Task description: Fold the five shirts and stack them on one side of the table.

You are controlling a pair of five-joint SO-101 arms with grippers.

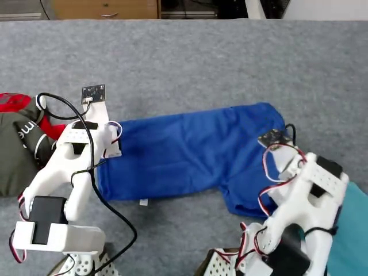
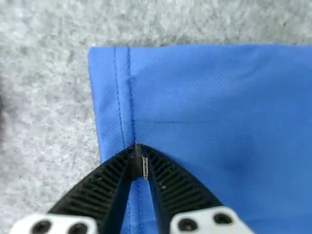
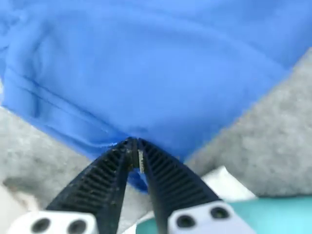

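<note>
High view counts one blue shirt (image 1: 190, 155) spread on the table (image 1: 172, 57), flanked by one olive-and-red garment (image 1: 12, 102) and one teal garment (image 1: 353, 230) (wrist views reveal left claw (image 2: 139, 163) and right claw (image 3: 134, 151) each clamping its edge).

The blue shirt (image 1: 190, 155) is showing as thin, smooth knit cloth with a fine pinhole mesh and a double-stitched hem, matt with a faint sheen. The grey table cover (image 1: 201, 63) is looking like rough, fuzzy felt. The left gripper (image 2: 139, 156) and the right gripper (image 3: 132, 146) are showing matt black ribbed plastic on smooth white plastic bodies.
</note>
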